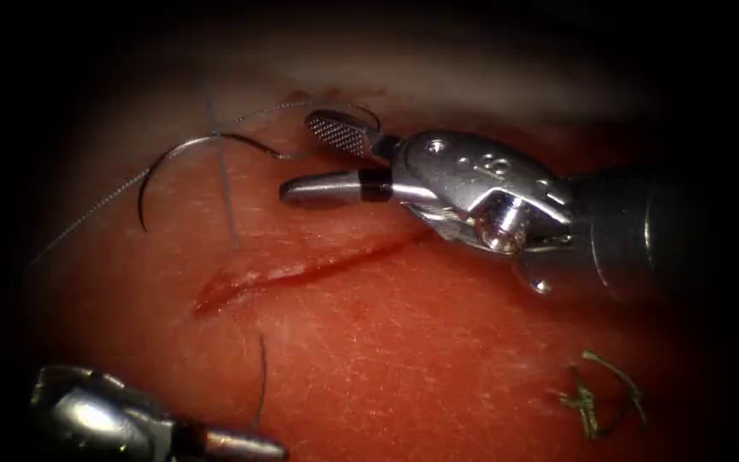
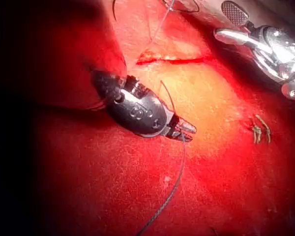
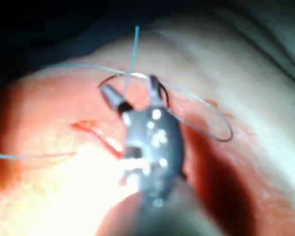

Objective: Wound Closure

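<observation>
1. Nearest the endoscope, the left tool (image 1: 241, 445) sits at the tissue's near edge, left of the cut; its jaws are closed on the thread (image 2: 174, 189). Its wrist housing bears an "8" in the left wrist view.
2. The right tool (image 1: 322, 158) hovers beyond the cut (image 1: 301, 272), jaws spread wide and holding nothing. Stamped characters on its housing include what looks like an "8".
3. The needle (image 1: 190, 158) lies on the tissue (image 1: 438, 342) beyond the cut's left end; I cannot tell whether it enters the tissue.
4. A greenish cut end of thread (image 1: 596, 398) lies near the tissue's near right corner.
</observation>
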Tool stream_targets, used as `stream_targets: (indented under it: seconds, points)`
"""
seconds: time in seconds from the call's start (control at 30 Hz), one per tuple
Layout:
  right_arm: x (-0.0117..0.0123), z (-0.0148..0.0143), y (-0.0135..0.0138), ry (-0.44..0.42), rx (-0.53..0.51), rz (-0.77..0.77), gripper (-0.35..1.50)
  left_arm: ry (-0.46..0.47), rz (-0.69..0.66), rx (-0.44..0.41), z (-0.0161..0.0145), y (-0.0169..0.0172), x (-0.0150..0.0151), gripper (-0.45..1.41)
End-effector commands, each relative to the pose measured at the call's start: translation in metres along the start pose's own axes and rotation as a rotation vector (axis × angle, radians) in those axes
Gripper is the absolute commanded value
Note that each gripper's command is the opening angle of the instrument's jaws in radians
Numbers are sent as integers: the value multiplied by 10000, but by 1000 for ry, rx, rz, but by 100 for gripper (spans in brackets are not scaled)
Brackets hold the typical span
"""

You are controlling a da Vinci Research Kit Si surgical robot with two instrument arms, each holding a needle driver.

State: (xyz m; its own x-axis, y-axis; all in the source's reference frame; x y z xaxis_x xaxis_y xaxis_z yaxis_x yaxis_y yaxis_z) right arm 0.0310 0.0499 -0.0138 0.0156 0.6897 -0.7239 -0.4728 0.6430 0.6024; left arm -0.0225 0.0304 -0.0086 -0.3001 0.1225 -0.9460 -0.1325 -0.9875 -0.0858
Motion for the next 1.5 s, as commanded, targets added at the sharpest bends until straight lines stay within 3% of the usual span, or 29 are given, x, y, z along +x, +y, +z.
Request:
stream_targets:
  seconds: [0.03,0.33,0.37,0.57,0.73,1.0,1.2,1.5]
  points:
    - [-5,7,-2,1,2,1,133,29,-4,47,3,7,-5,-35]
    - [-5,3,-5,-5,48,1,128,49,-22,57,0,-11,-2,-35]
    - [-7,-1,-8,-25,118,-4,121,72,-26,58,2,-19,-2,-35]
    - [-21,-10,-27,-86,283,-157,119,93,-36,66,-1,-44,-9,-35]
    - [-50,-9,-47,-164,460,-333,108,108,-36,62,-5,-59,-19,-35]
    - [-66,-7,-62,-200,513,-381,99,116,-35,44,-2,-64,-21,-35]
    - [-69,-9,-79,-234,537,-306,99,118,-30,41,-1,-67,-20,-35]
    - [-72,-12,-83,-278,531,-240,99,119,-25,39,-3,-69,-21,-35]
